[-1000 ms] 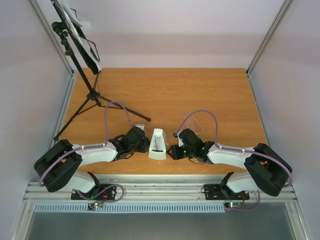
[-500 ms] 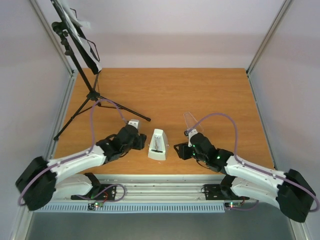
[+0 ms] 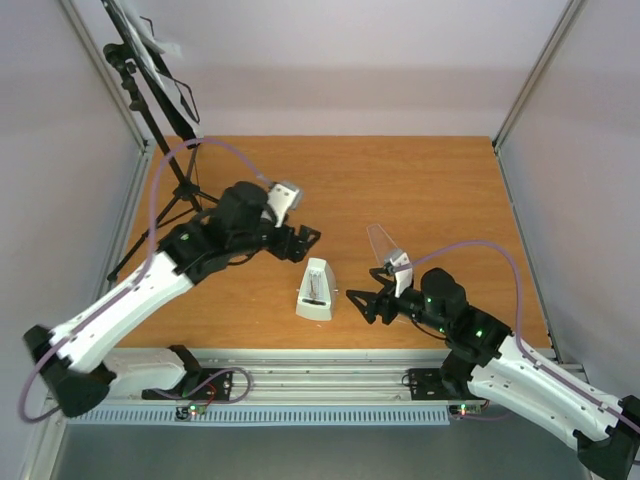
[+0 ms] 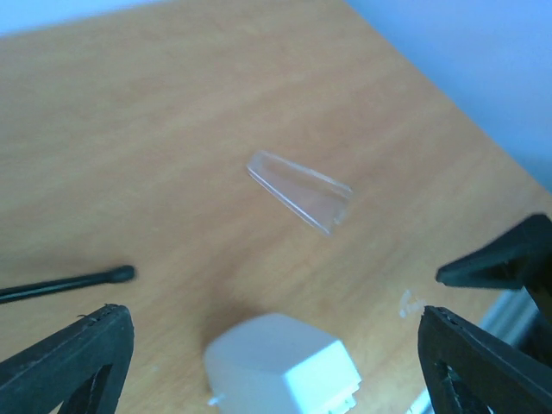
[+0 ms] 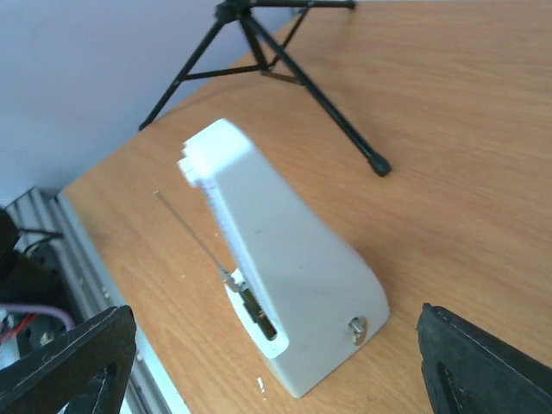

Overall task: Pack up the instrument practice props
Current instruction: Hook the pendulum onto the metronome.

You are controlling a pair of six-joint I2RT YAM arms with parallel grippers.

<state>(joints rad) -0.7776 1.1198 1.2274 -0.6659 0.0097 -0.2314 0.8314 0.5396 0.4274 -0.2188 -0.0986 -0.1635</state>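
Metronome (image 3: 316,290) sits lower-centre on the tabletop (image 3: 420,180), clear cover (image 3: 381,243) lying just upper-right of it. Our left pincer (image 3: 303,242) and right pincer (image 3: 362,303) gape empty; we'd pinch the clear cover by its edges, gently.

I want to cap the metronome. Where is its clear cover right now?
In the top view the clear cover sits on the table, right of and beyond the metronome, apart from it, just past the right gripper.

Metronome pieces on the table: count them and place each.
2. The pale wedge-shaped metronome body stands near the wooden table's front edge; its clear plastic cover sits apart, farther back on the right. None seem hidden.
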